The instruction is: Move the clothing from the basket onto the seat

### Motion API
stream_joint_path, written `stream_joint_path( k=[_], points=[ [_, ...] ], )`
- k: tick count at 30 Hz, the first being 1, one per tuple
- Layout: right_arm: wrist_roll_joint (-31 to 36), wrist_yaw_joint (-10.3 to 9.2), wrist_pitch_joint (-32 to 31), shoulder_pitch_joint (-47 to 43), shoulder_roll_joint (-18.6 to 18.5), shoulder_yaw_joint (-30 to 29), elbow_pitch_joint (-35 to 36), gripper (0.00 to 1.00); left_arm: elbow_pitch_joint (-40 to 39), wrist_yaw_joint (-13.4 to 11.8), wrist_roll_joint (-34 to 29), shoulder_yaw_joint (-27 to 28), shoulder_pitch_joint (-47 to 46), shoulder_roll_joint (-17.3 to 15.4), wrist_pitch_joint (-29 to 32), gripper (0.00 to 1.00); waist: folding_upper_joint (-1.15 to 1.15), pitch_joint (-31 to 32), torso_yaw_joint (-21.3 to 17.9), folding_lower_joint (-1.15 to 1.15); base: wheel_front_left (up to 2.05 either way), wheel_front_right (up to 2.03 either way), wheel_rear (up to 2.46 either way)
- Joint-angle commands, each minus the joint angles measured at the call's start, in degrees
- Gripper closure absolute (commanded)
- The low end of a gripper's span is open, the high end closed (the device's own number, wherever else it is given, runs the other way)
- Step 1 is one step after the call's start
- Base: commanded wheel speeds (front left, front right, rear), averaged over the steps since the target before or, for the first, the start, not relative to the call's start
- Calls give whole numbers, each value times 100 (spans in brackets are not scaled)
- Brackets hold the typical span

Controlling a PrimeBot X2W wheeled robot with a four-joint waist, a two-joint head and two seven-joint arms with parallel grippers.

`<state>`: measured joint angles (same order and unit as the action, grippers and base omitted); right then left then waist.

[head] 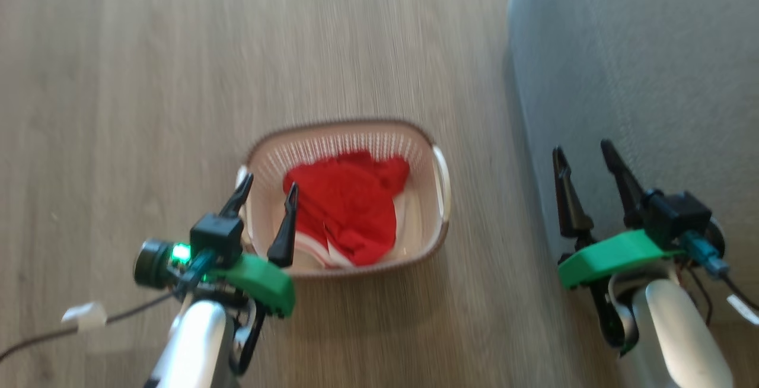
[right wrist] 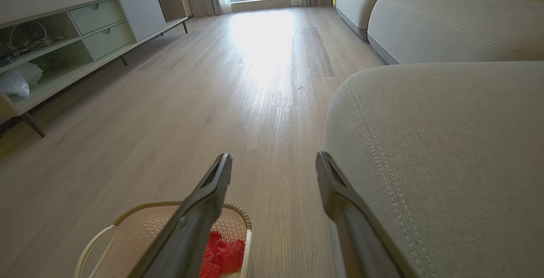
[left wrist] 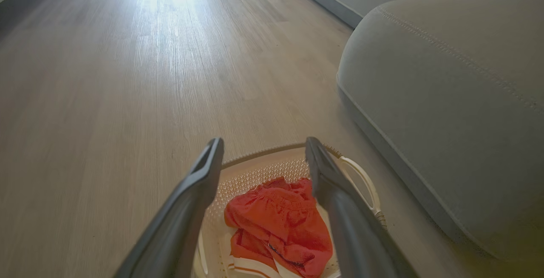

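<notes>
Head view: the red clothing (head: 347,213) lies heaped in the basket (head: 338,123), at three o'clock of the left jaws' tips, spread wide. The right jaws, also spread, hang over the seat (head: 652,61), farther off. Left wrist view: clothing at six o'clock, between the fingers. Right wrist view: at seven o'clock.

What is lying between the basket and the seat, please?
Nothing. In the head view, a bare strip of wooden floor separates the basket from the seat.
</notes>
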<state>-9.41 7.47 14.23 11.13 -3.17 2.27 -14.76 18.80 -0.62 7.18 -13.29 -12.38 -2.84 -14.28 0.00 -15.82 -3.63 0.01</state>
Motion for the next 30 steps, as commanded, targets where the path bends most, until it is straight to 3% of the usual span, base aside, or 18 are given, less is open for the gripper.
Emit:
stream_joint_path(
  k=[1, 9, 21, 30],
  points=[
    [56, 2, 77, 186, 29, 98, 241, 0, 50, 38, -154, 161, -284, -4, -72, 0, 0, -760, -118, -1, 0, 0, 0],
    [44, 2, 77, 301, 29, 105, 555, 0, 1074, 353, -660, -45, -1267, -149, -72, 0, 0, -1908, -317, -1, 0, 0, 0],
    [-150, 2, 77, 487, 29, 263, 987, 0, 3055, 394, -1232, -667, -3127, -560, -72, 0, 0, -3304, -662, -1, 0, 0, 0],
    [-456, 2, 77, 643, 29, 497, 1162, 0, 4545, 457, -1581, -1040, -4663, -816, -68, 0, 0, -3961, -1048, -1, 0, 0, 0]
  ],
)
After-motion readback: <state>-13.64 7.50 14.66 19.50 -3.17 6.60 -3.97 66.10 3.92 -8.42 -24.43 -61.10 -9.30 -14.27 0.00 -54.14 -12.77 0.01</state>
